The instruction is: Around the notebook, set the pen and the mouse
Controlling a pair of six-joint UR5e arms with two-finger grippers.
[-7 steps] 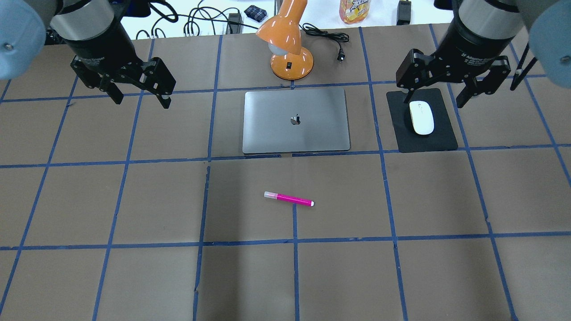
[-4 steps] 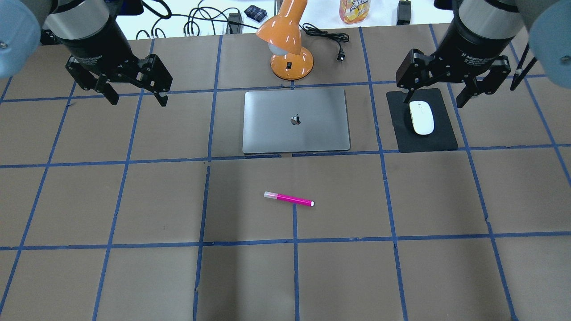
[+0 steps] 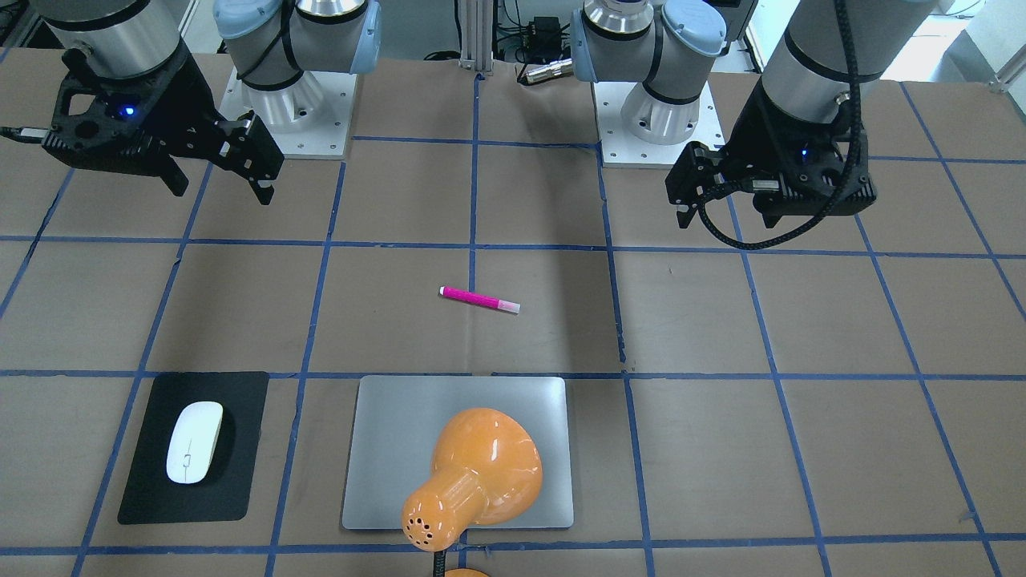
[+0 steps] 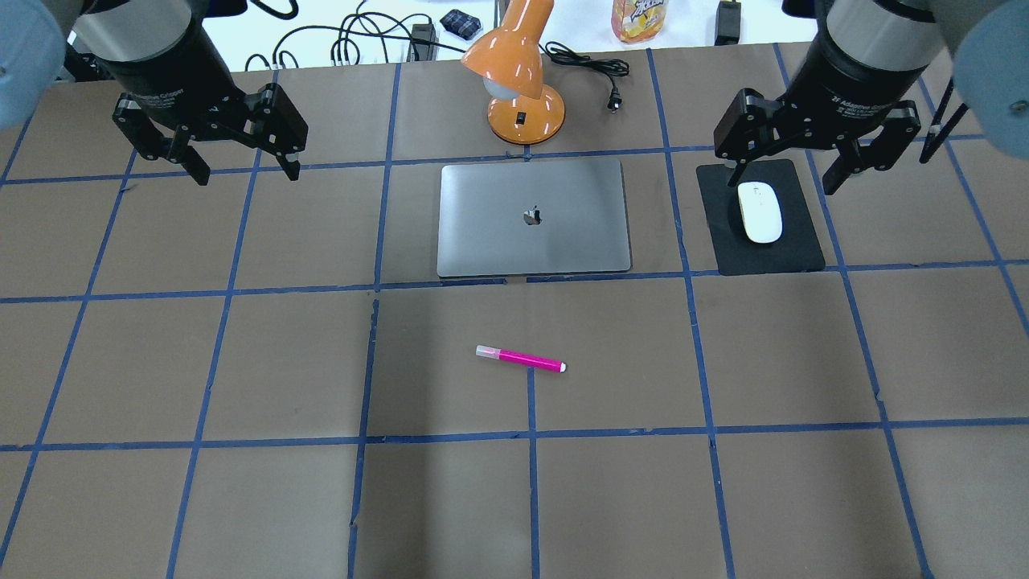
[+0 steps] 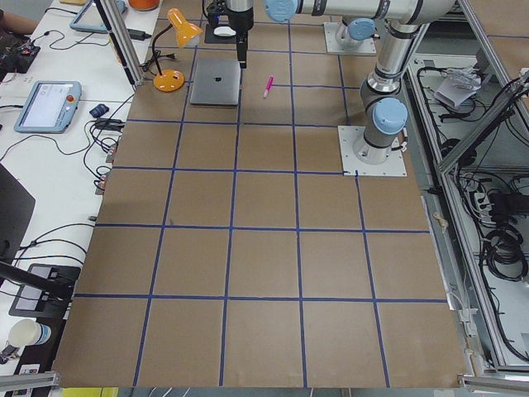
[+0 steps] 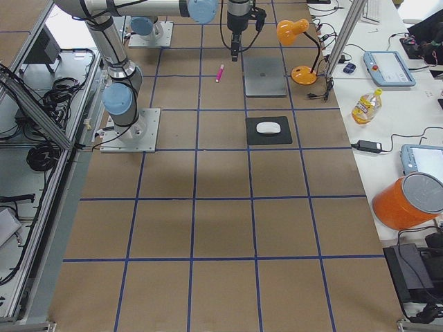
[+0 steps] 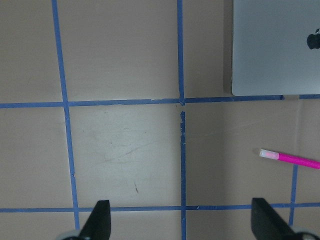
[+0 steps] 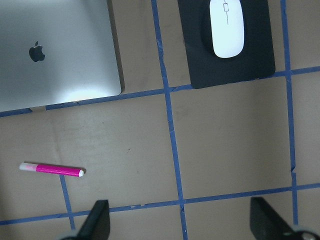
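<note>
Reading the overhead view left to right, you find the left gripper (image 4: 246, 174) hovering over the bare table (image 4: 161, 362) with its jaws spread wide, holding nothing. The notebook (image 4: 533, 217) lies closed and flat at centre, with an orange desk lamp (image 4: 522, 80) just beyond its far edge. The pen (image 4: 521, 359) lies well apart from the notebook, on the robot's side. The mouse (image 4: 760, 211) rests on a black mouse pad (image 4: 796, 249), beside the notebook but not touching it. The right gripper (image 4: 781, 185) hangs high on that side, jaws released and empty.
</note>
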